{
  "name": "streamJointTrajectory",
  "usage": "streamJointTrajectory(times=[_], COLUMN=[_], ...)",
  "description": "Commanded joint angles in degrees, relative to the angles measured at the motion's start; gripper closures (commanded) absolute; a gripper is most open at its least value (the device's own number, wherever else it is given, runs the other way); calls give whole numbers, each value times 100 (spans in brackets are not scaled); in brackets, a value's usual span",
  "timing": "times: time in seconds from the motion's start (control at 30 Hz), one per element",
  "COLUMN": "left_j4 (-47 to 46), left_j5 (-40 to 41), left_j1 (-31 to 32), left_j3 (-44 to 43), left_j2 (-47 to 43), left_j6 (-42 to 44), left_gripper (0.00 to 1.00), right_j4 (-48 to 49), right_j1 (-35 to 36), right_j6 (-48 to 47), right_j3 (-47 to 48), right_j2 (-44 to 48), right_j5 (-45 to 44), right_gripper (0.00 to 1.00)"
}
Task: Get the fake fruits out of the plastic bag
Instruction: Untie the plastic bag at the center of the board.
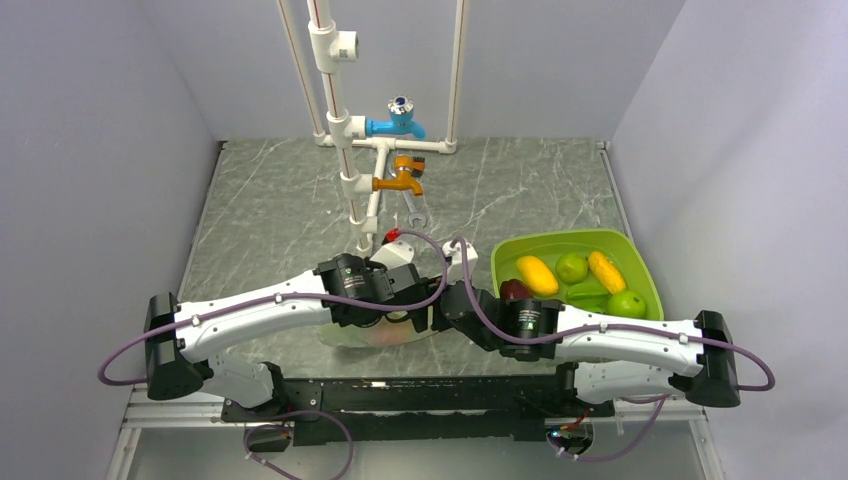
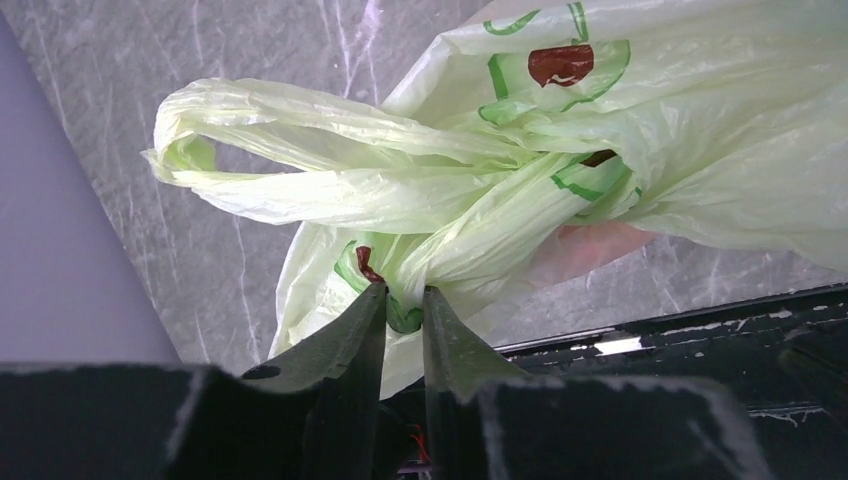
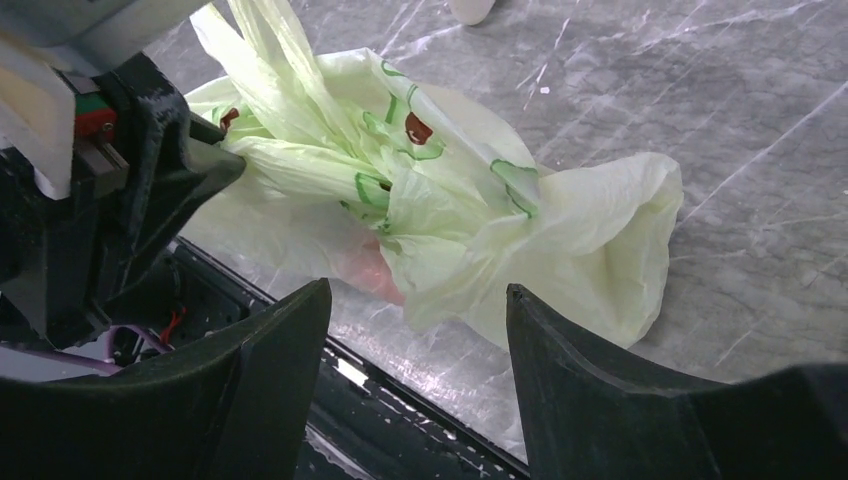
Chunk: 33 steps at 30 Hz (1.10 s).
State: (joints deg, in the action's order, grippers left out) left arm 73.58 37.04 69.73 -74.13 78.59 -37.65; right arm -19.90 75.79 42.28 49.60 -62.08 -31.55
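The pale green plastic bag (image 2: 430,190) lies crumpled at the table's front edge, between the two arms (image 1: 375,335). My left gripper (image 2: 405,300) is shut on a bunched fold of the bag near its handles. It also shows in the right wrist view (image 3: 226,163). My right gripper (image 3: 418,300) is open and empty, at the right end of the bag (image 3: 560,240). A reddish shape (image 3: 368,270) shows through the film inside the bag. Several fake fruits lie in the lime-green tray (image 1: 575,240): a yellow one (image 1: 537,274), a green one (image 1: 571,267) and a dark red one (image 1: 514,291).
A white pipe rig with a blue tap (image 1: 398,122) and an orange tap (image 1: 402,178) stands at the back centre. A wrench (image 1: 415,210) lies near it. The black frame rail (image 3: 400,420) runs along the table's front edge under the bag.
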Motion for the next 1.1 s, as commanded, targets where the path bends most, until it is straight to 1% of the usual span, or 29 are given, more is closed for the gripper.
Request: streamJointTrajectory(times=[0.0, 0.03, 0.1, 0.13, 0.2, 0.23, 0.27, 0.3, 0.4, 0.5, 0.6, 0.67, 0.73, 0.8, 0.87, 0.9, 1.0, 1.03, 1.07], left_j4=[269, 320, 293, 197, -125, -315, -502, -712, -1378, -1874, -1946, -1769, -1326, -799, -328, -92, 634, 891, 1076], left_j5=[371, 396, 363, 283, 55, -83, -229, -388, -937, -1206, -1234, -1101, -806, -503, -262, -141, 263, 347, 408], left_j1=[14, 14, 14, 14, 19, 7, 5, -2, -16, -39, -43, -48, -48, -48, -48, -48, -47, -48, -48], left_j3=[29, 56, 130, 182, 326, 408, 514, 621, 989, 1317, 1362, 1340, 1267, 1183, 1165, 1176, 1263, 1298, 1331], left_j2=[-74, -121, -326, -469, -926, -1137, -1377, -1609, -2267, -2777, -3069, -3187, -3250, -3274, -3315, -3341, -3463, -3505, -3560], left_j6=[-526, -607, -685, -657, -529, -480, -421, -359, -209, -243, -423, -645, -1023, -1549, -1923, -2120, -2734, -2946, -3098], left_gripper=[80, 87, 94, 100, 100, 100, 100, 100, 100, 100, 100, 100, 100, 100, 100, 100, 100, 100, 100], right_j4=[26, 48, 152, 178, 200, 199, 185, 202, 570, 969, 1017, 846, 602, 488, 278, 109, -347, -448, -478], right_j1=[-20, -15, -18, -13, -25, -24, -32, -36, -34, -36, -38, -35, -42, -31, -36, -35, -146, -257, -443], right_j6=[-11, -28, -96, -120, -124, -132, -150, -187, -464, -576, -501, -437, -390, -457, -562, -594, -894, -946, -1014], right_j3=[45, 22, -72, -120, -184, -195, -190, -188, -285, -317, -131, 56, 215, 242, 261, 282, 238, 181, 98], right_j2=[206, 246, 360, 392, 440, 451, 452, 444, 443, 280, -112, -380, -547, -605, -549, -497, -209, -63, 118], right_j5=[-312, -345, -397, -438, -535, -563, -564, -521, -94, 362, 452, 253, -3, -230, -578, -832, -1468, -1533, -1410], right_gripper=[33, 33, 38, 40, 50, 53, 53, 51, 40, 33, 33, 35, 46, 75, 95, 100, 100, 100, 100])
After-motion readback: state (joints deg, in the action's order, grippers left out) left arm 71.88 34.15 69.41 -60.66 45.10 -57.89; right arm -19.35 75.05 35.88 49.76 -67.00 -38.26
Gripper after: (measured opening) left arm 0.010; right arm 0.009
